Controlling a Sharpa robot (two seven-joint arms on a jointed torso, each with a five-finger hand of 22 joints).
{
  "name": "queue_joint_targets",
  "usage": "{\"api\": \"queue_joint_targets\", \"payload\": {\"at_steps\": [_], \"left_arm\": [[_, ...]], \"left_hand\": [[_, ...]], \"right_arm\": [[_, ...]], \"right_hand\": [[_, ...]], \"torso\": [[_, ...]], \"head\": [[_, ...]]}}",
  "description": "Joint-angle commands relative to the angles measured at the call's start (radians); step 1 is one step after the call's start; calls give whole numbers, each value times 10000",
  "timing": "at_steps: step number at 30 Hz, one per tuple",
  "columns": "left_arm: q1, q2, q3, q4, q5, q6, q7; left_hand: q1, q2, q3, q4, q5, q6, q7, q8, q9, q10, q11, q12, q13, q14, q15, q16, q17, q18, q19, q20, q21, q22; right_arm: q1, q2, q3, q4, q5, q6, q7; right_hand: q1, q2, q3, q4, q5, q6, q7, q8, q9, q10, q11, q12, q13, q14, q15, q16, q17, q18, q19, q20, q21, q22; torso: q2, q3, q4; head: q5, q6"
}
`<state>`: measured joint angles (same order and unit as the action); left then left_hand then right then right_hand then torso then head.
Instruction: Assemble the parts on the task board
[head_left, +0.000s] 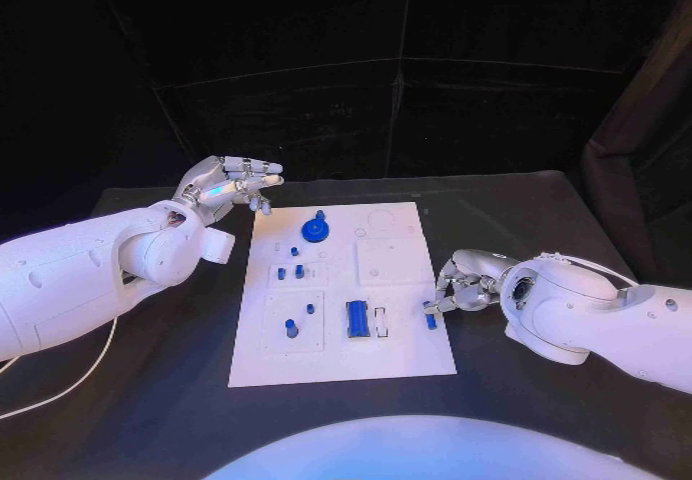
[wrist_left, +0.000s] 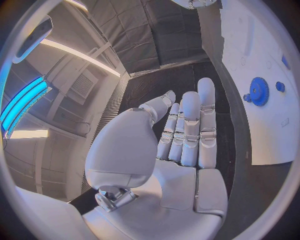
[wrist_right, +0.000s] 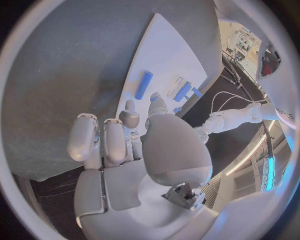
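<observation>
The white task board (head_left: 340, 350) lies in the middle of the black table. On it are a blue gear (head_left: 316, 232), several small blue pegs (head_left: 294, 268) and a blue block (head_left: 356, 318). My right hand (head_left: 462, 285) is at the board's right edge, where its fingertips hold nothing. A blue peg (head_left: 431, 322) lies flat on the board just beside that hand, and it is the blue peg (wrist_right: 144, 85) in the right wrist view. My left hand (head_left: 231, 185) hovers left of the board's far corner, fingers stretched out and holding nothing. The left wrist view shows the gear (wrist_left: 259, 91) beyond that hand (wrist_left: 187, 130).
A raised white square plate (head_left: 387, 260) and a recessed plate (head_left: 296, 320) sit on the board. Bare black table (head_left: 548, 220) surrounds the board, with a dark curtain behind. A white cable (head_left: 58, 395) trails under my left arm.
</observation>
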<state>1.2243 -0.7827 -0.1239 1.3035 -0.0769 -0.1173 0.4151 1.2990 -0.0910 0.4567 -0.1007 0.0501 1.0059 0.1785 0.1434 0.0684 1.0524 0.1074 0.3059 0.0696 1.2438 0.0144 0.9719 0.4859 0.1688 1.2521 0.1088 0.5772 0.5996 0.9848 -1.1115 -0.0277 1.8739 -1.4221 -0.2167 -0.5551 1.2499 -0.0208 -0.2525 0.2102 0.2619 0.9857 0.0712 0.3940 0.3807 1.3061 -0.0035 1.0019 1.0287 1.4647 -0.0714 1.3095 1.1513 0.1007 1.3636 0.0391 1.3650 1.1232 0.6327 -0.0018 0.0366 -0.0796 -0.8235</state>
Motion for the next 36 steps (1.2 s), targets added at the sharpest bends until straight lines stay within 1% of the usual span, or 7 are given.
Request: {"api": "queue_joint_targets", "payload": {"at_steps": [1,10,15,27,29,32,36], "left_arm": [[11,-8,6,14,30,85,93],[11,-26,6,25,30,91,90],[11,-33,6,24,30,97,82],[11,-35,6,15,30,107,70],[11,-35,6,16,30,114,64],[11,-38,6,19,30,121,52],[11,-44,6,19,30,123,42]], "left_hand": [[-56,46,-44,-42,43,-53,23,64,-6,-56,-13,55,-12,-52,-1,-13,-10,130,-39,7,-43,-11],[-56,46,-44,-42,43,-53,23,64,-6,-56,-13,55,-12,-52,-1,-13,-10,130,-39,7,-43,-11],[-56,46,-44,-42,43,-53,23,64,-6,-56,-13,55,-12,-52,-1,-13,-10,130,-39,7,-43,-11],[-56,46,-44,-42,43,-53,23,64,-6,-56,-13,55,-12,-52,-1,-13,-10,130,-39,7,-43,-11],[-56,46,-44,-42,43,-53,23,64,-6,-56,-13,55,-12,-52,-1,-13,-10,130,-39,7,-43,-11],[-56,46,-44,-42,43,-53,23,64,-6,-56,-13,55,-12,-52,-1,-13,-10,130,-39,7,-43,-11],[-59,54,-48,-41,44,-57,21,71,-6,-60,-14,65,-12,-61,0,-8,-19,130,-41,9,-53,-17]], "right_arm": [[5,68,0,-42,-577,689,-518],[-72,376,-2,-185,-836,918,-562],[-134,533,-2,-208,-1170,939,-552],[-281,913,-4,-346,-1930,1248,-537],[-299,972,-4,-380,-2115,1325,-554],[-323,1043,-5,-416,-2383,1478,-597],[-341,1085,-6,-423,-2576,1581,-657]], "right_hand": [[-97,-13,-63,15,-49,72,-7,49,1,28,-17,-11,-19,376,-12,38,6,-102,65,-3,18,-1],[48,55,-27,-32,-78,97,-19,64,13,5,-30,-48,-42,365,-22,20,-8,-101,54,-12,13,-5],[473,285,115,-257,-27,118,-26,71,25,-7,-44,-70,-40,360,-38,14,6,-100,42,-28,9,-9],[1028,417,184,-677,-72,87,-15,8,5,-84,-46,-229,-138,340,-42,-40,-29,-92,2,-39,-25,-54],[1176,448,213,-795,-189,44,6,-45,-20,-126,-31,-301,-187,328,-33,-77,-68,-88,-19,-34,-45,-85],[1346,519,279,-952,-618,-74,71,-182,-86,-212,18,-457,-304,307,2,-144,-134,-74,-67,-10,-96,-166],[1662,660,475,-1184,-726,-157,118,-335,-168,-307,48,-613,-414,302,26,-171,-139,-65,-89,10,-126,-200]], "torso": [[3,2,-6],[13,10,2],[19,8,-7],[10,1,3],[6,3,-1],[2,-1,9],[-4,-4,14]], "head": [[-24,-11],[-33,-38],[-22,-74],[-98,-85],[-77,-91],[-71,-102],[-53,-101]]}}
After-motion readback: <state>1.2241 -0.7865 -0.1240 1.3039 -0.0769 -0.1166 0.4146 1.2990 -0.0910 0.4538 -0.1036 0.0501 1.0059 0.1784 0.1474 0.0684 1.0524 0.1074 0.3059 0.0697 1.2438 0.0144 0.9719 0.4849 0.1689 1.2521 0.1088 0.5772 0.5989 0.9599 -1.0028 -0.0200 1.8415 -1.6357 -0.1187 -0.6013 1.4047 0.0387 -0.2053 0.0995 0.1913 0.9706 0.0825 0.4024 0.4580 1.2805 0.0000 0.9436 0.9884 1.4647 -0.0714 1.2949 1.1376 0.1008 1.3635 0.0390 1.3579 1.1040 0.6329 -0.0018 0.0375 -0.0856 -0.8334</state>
